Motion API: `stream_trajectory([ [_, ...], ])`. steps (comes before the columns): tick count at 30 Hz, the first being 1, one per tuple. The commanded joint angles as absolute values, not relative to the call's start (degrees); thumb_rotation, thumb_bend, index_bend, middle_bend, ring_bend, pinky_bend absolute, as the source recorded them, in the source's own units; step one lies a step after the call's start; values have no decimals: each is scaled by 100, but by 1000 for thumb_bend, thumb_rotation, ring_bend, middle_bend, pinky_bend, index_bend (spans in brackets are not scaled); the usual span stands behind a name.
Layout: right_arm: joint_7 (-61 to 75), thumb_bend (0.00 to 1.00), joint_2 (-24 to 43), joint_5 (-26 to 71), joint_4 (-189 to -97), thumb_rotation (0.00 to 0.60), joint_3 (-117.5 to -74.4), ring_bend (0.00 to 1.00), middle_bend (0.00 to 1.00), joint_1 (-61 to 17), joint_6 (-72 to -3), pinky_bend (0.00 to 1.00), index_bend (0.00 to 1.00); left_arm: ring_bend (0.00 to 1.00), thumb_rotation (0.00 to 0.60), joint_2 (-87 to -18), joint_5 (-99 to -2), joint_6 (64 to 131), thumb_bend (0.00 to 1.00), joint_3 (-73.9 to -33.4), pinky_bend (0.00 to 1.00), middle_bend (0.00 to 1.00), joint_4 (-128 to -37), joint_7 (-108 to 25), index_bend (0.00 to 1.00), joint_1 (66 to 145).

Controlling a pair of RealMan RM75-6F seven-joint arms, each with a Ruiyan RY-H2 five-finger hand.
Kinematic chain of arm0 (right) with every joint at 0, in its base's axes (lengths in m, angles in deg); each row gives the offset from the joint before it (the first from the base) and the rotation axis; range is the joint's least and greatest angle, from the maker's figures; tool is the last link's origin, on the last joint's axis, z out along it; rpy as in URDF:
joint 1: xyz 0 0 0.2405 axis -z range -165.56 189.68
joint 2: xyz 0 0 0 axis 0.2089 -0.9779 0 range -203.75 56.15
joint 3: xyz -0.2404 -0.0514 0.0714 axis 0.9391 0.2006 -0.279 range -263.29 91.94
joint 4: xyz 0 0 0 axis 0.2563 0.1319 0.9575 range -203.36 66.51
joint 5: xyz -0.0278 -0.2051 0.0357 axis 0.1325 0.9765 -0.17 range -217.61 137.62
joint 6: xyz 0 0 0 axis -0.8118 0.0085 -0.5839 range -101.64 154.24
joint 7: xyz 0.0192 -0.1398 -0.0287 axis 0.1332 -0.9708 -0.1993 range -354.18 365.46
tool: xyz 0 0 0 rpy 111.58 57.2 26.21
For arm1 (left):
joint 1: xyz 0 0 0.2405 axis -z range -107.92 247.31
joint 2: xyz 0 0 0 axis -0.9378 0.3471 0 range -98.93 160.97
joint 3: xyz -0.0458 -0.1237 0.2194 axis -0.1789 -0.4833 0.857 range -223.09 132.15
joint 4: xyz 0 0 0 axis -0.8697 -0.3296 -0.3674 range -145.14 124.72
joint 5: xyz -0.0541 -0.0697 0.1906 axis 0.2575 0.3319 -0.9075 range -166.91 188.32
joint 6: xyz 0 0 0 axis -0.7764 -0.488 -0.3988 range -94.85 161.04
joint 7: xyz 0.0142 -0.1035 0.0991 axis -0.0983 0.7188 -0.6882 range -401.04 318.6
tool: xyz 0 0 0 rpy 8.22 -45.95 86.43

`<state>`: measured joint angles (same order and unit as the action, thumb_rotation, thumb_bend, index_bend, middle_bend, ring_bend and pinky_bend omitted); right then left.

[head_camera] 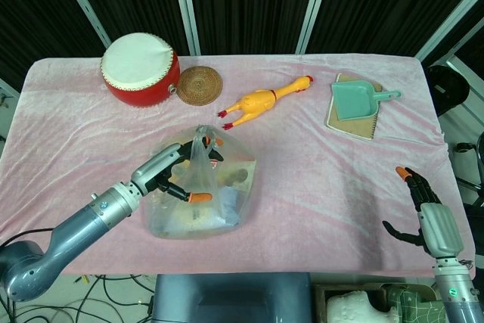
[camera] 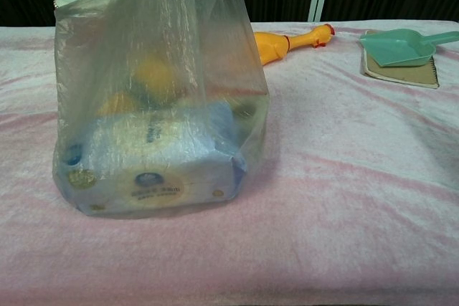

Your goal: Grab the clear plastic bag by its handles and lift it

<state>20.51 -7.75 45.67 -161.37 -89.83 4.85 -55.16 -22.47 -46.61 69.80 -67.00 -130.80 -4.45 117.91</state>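
Observation:
The clear plastic bag (head_camera: 215, 202) stands on the pink cloth at the front middle, with a blue-and-white pack and yellow items inside. Its twisted handles (head_camera: 200, 138) stick up at the top. My left hand (head_camera: 178, 175) reaches in from the left, its fingers (head_camera: 212, 143) spread on either side of the handle strips and not closed on them. My right hand (head_camera: 423, 209) hovers open at the table's front right edge, far from the bag. In the chest view the bag (camera: 158, 120) fills the left half and neither hand shows plainly.
A red drum (head_camera: 140, 69) and a woven coaster (head_camera: 200, 85) stand at the back left. A rubber chicken (head_camera: 261, 100) lies just behind the bag. A teal dustpan (head_camera: 357, 100) rests on a notebook at the back right.

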Motion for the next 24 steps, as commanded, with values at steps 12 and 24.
stream_trajectory([
  [12, 2050, 165, -774, 4557, -16138, 600, -8986, 0, 0, 481, -5503, 171, 0, 216, 600, -3070, -3814, 7496, 176, -6824, 276, 295, -12870, -1128, 192, 12389],
  [24, 2080, 166, -781, 4566, -16135, 600, -8980, 0, 0, 478, -5494, 171, 0, 301, 600, -4255, -3693, 8425, 139, -7091, 354, 391, -12719, -1279, 273, 12579],
])
